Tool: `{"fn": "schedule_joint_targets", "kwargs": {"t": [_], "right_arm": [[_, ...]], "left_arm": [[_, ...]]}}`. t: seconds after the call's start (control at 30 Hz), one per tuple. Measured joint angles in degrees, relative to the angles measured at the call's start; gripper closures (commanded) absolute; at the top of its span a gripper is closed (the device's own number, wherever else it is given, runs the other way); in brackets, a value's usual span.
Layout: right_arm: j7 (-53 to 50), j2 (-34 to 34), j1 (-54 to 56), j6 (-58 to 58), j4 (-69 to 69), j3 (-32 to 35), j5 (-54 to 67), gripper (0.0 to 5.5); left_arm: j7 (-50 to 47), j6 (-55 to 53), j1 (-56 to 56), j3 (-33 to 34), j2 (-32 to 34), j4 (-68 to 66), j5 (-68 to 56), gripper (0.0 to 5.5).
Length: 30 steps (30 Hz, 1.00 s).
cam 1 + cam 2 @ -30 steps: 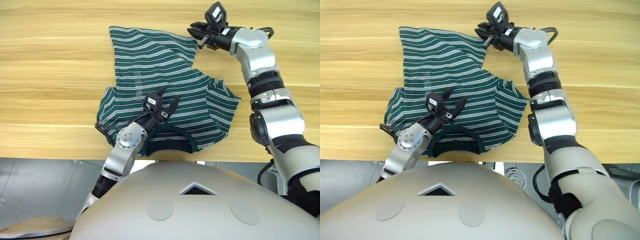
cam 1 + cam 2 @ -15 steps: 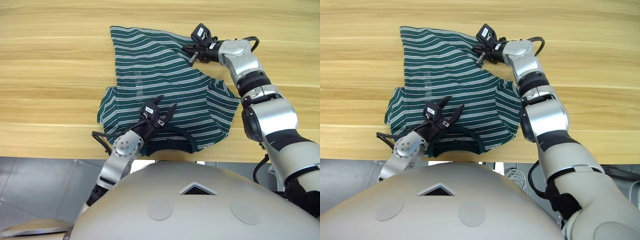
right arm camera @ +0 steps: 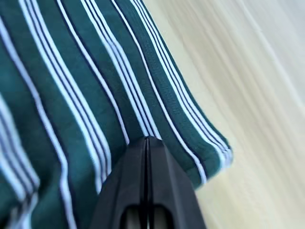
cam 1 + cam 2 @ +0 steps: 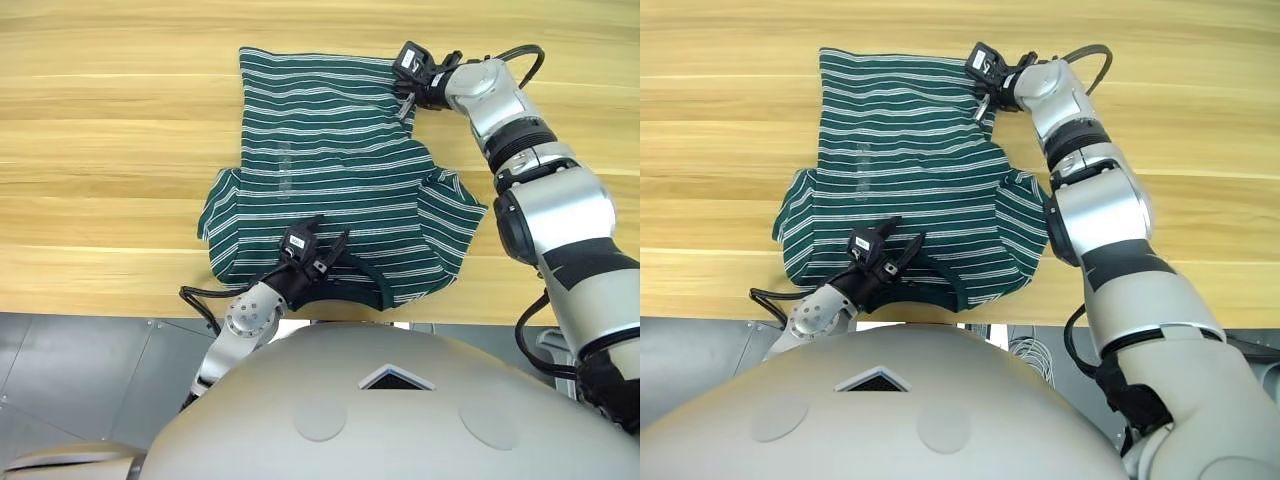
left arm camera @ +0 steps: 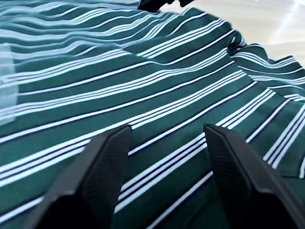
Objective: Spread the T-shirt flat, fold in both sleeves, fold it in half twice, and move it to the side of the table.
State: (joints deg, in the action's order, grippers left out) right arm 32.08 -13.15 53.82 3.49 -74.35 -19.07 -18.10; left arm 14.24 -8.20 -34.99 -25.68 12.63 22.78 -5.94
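A dark green T-shirt (image 4: 330, 170) with thin white stripes lies front-up and mostly spread on a light wooden table (image 4: 100, 120). Its straight hem (image 4: 315, 56) points away from the robot. Its dark collar (image 4: 372, 285) sits at the table's near edge. The cloth is gently rippled rather than smooth. One short sleeve (image 4: 218, 200) fans out on the shirt's left side. The other sleeve (image 4: 455, 215) bunches a little on the shirt's right side. The left gripper (image 4: 333, 228) is over the chest of the shirt, just above the collar, with its two black fingers (image 5: 107, 162) half open and nothing between them. From the left wrist view, striped cloth runs beneath and between those fingers. The right gripper (image 4: 406, 96) is at the shirt's far right corner, just below the hem, its arm stretched out along the shirt's right edge. Its fingers (image 3: 145, 176) are pinched together on the cloth beside the bare wood.
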Motion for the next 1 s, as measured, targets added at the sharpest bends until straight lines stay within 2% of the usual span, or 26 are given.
{"fn": "schedule_joint_targets", "kwargs": {"t": [0.17, 0.3, 0.4, 0.5, 0.57, 0.67, 0.87, 1.0], "right_arm": [[-5.1, -0.7, 1.7, 5.9, -1.3, -0.6, -2.8, 5.48], [-4.9, 1.2, 2.4, 13.9, -0.6, 1.1, -1.9, 5.48], [-0.4, 2.5, 2.4, 19.2, 1.6, 4.5, 2.5, 5.48], [9.8, 2.4, 0.6, 19.7, 7.5, 9.6, 10.6, 5.48], [17.5, 2.3, -4.5, 16.2, 16.4, 11.2, 16.0, 5.48], [21.9, 1.5, -13.6, 6.0, 30.1, 10.6, 18.4, 5.48], [27.3, -4.4, -32.1, -9.5, 51.3, 2.1, 16.2, 5.48], [26.8, -5.3, -35.0, -13.0, 56.1, -0.4, 15.5, 5.48]], "left_arm": [[-0.3, 0.3, -0.3, 0.0, -1.3, -0.2, -0.1, 2.79], [-0.7, 0.1, 1.3, 0.8, -3.0, -0.3, -0.5, 2.79], [-0.6, 2.1, 3.8, 2.1, -4.2, 0.2, -1.1, 2.79], [0.9, 10.2, 5.6, 4.1, -5.7, 5.1, -4.8, 2.79], [1.5, 14.4, 6.8, 7.5, -6.7, 12.3, -10.0, 2.79], [1.0, 14.0, 3.9, 13.0, -5.0, 18.2, -14.8, 2.79], [-2.0, 6.0, -12.1, 30.0, 0.2, 22.2, -27.8, 2.79], [-1.5, -2.1, -19.1, 39.5, 3.9, 19.4, -37.6, 2.79]]}}
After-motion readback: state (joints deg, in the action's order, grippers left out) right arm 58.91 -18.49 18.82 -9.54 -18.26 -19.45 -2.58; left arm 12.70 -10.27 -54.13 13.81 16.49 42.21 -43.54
